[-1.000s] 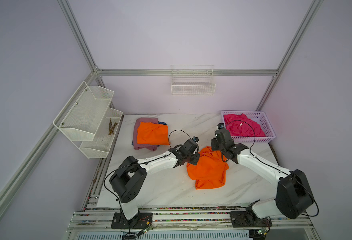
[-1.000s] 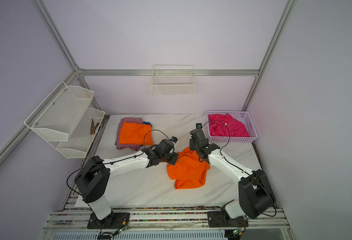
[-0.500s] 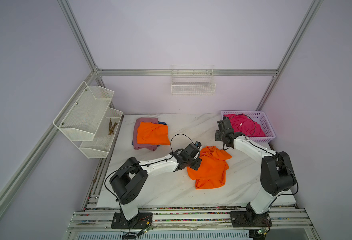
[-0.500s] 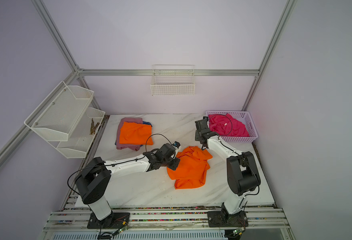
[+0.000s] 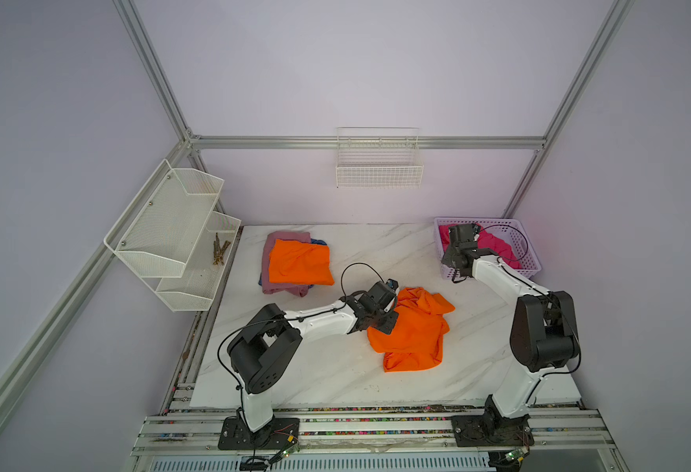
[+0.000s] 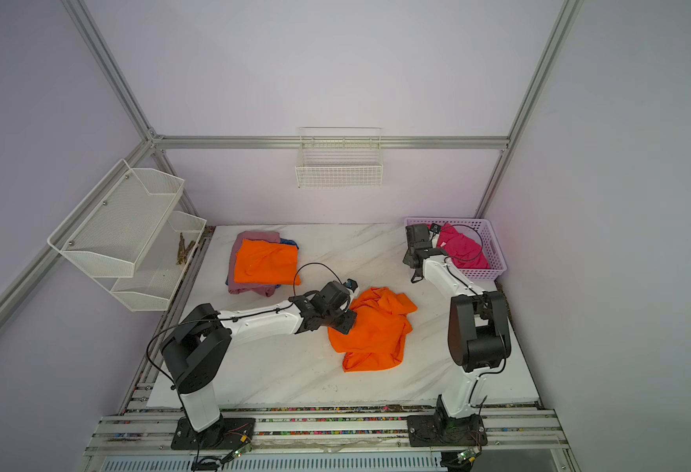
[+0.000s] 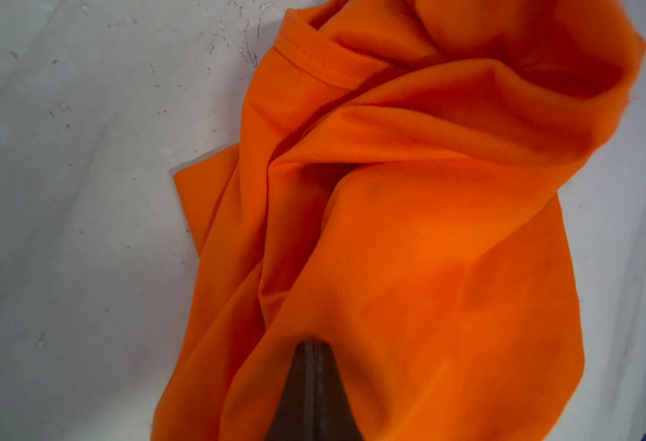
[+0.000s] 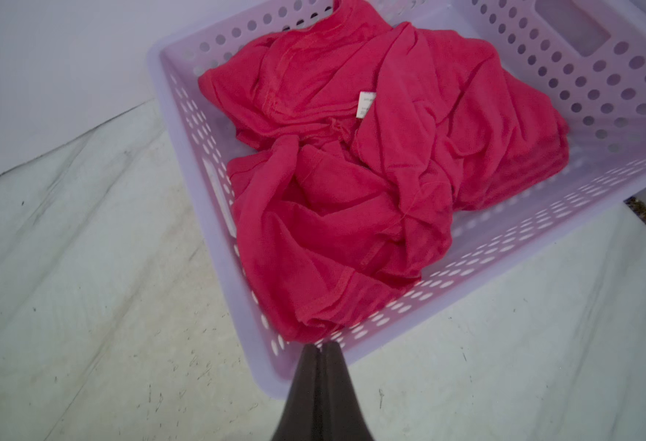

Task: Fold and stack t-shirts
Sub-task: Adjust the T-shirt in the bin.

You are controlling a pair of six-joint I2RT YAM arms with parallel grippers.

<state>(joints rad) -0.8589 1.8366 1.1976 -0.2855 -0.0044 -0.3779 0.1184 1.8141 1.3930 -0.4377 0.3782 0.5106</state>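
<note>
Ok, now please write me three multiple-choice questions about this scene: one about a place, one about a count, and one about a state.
1. Where does the hot pink t-shirt lie?
A) in the lilac perforated basket
B) on the white mesh shelf
C) in the wire wall basket

2. How many orange t-shirts are on the marble table?
A) one
B) two
C) three

3. In what state is the right gripper?
A) wide open
B) shut, holding nothing
C) shut on the hot pink t-shirt

Answers:
1 A: the right wrist view shows it crumpled inside the basket.
2 B: both top views show a folded orange t-shirt on top of a mauve t-shirt, and a crumpled orange t-shirt at mid-table.
3 B: in the right wrist view its jaws meet with nothing between them.
</note>
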